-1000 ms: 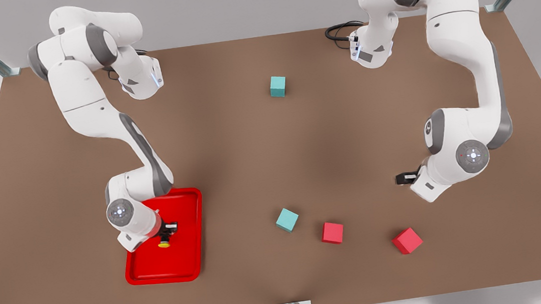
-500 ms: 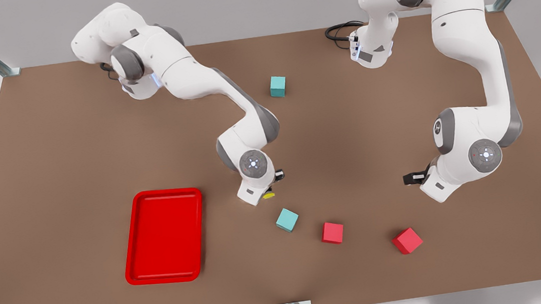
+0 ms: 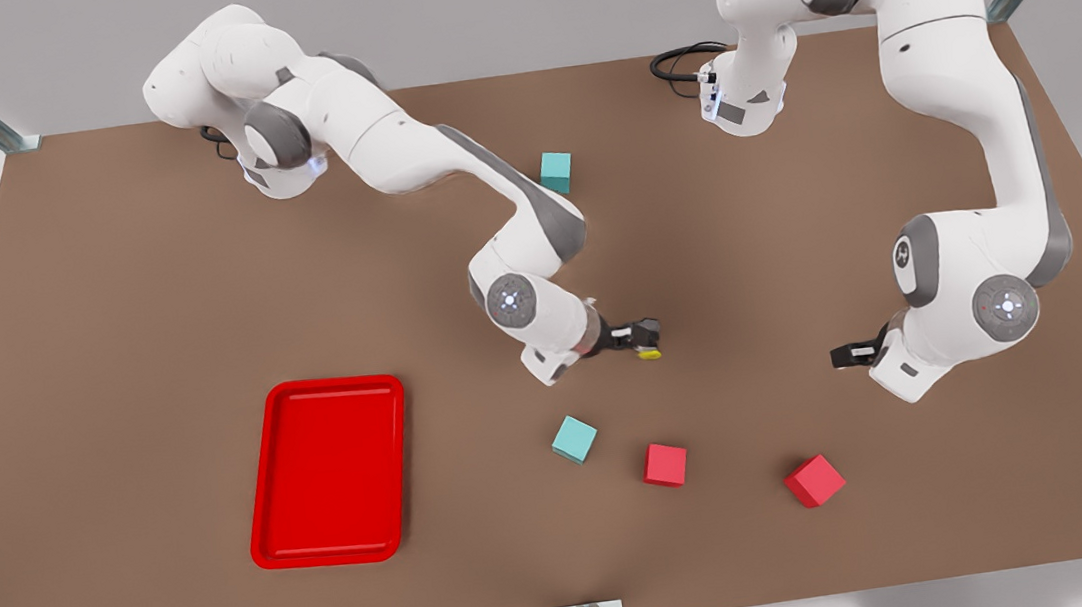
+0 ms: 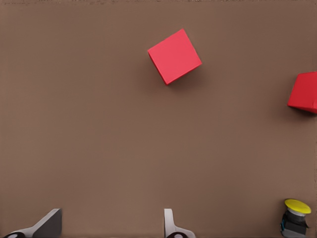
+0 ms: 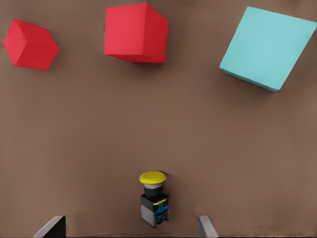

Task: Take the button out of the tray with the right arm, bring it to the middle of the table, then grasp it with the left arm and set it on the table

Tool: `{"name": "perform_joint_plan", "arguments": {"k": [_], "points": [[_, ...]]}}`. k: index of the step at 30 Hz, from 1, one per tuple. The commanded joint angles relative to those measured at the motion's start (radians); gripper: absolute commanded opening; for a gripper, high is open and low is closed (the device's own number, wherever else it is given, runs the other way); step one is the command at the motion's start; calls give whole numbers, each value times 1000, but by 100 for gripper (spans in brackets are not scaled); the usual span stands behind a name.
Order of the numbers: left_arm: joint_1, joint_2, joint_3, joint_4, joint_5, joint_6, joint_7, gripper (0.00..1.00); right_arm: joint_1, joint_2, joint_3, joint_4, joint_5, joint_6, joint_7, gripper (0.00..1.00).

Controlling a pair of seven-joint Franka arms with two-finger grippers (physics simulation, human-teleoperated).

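Right hand, fingers spread, beside the button mid-tabletop; left hand, open, waits near; a misjudged approach could topple the button.

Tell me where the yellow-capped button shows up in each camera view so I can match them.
Front view: the button sits mid-table at the right gripper, with the left gripper waiting toward the front view's right.
Right wrist view: the button stands between that gripper's spread fingertips.
Left wrist view: the button is off to one side of the left gripper.
Shared landmark: the tilted red cube.
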Motion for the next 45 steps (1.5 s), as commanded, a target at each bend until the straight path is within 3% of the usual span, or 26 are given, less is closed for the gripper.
{"name": "perform_joint_plan", "arguments": {"k": [1,3,5,7,8,9,10,11,14,17,20,27,45], "points": [[-55,-12,-16,44,-7,-33,-69,100,-21,-239,-12,-252,-185,-191,-125,100],[-155,-18,-131,145,-6,-189,-435,100,-146,-502,-14,-532,-357,-324,-357,100],[-227,-21,-223,151,7,-205,-739,100,-375,-600,-17,-516,-581,-553,-549,100],[-241,-52,-236,119,30,-235,-759,100,-541,-733,-14,-516,-604,-600,-609,100],[-230,-75,-250,61,43,-205,-744,100,-629,-784,28,-515,-604,-622,-612,100],[-219,-144,-250,-69,50,-76,-677,100,-815,-809,214,-515,-631,-662,-627,100],[-100,-243,-282,-275,50,113,-444,100,-964,-798,385,-482,-647,-683,-681,100],[-35,-253,-325,-317,51,141,-424,100,-972,-787,387,-479,-644,-685,-681,100],[-40,-242,-325,-396,60,174,-511,100,-976,-778,385,-481,-634,-691,-673,100],[-223,-169,-337,-387,62,329,-887,100,-981,-761,382,-478,-633,-685,-653,100],[-244,-86,-337,-395,190,447,-893,100,-963,-724,390,-417,-647,-675,-652,100],[-231,0,-331,-396,257,444,-1063,100,-795,-652,404,-346,-726,-514,-446,100],[-204,80,-337,-498,407,612,-970,100,-801,-617,399,-352,-716,-494,-420,100]]}}
